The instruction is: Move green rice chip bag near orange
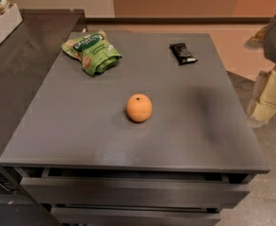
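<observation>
The green rice chip bag [91, 52] lies crumpled at the far left of the grey tabletop [81, 126], label up. The orange [139, 108] sits near the middle of the table, stem dot up, well apart from the bag and nearer the front. My gripper [265, 100] is at the right edge of the view, off the table's right side and beyond its edge, far from both the bag and the orange. It holds nothing that I can see.
A small black wrapped bar [182, 53] lies at the far right of the table. A darker counter [20, 55] adjoins the table on the left, with a white bin of snacks [0, 18] at its far corner. Drawers [128, 192] run below the front edge.
</observation>
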You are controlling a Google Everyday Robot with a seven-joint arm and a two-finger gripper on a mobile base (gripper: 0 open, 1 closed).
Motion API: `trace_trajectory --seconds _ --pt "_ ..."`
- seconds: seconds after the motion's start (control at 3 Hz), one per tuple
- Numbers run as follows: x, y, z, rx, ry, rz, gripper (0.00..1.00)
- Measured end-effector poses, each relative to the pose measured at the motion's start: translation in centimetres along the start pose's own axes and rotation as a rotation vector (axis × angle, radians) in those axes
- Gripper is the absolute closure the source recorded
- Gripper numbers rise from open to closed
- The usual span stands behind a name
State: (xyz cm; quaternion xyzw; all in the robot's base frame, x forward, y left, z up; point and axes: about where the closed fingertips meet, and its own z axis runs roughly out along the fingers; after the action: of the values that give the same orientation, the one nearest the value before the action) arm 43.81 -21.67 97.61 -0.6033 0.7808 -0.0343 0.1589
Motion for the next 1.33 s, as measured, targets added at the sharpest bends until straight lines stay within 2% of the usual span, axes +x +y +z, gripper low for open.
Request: trace_trajectory --seconds 0.33,0.67,1.33 --pt "0.0 -0.1 0.0 0.002 -0.002 0.001 0.0" --pt "-0.6 -1.0 0.9 -0.011 -0.069 0.02 0.0" --pt "-4.9 -5.0 4.0 -0.021 -0.249 0.013 0.0"
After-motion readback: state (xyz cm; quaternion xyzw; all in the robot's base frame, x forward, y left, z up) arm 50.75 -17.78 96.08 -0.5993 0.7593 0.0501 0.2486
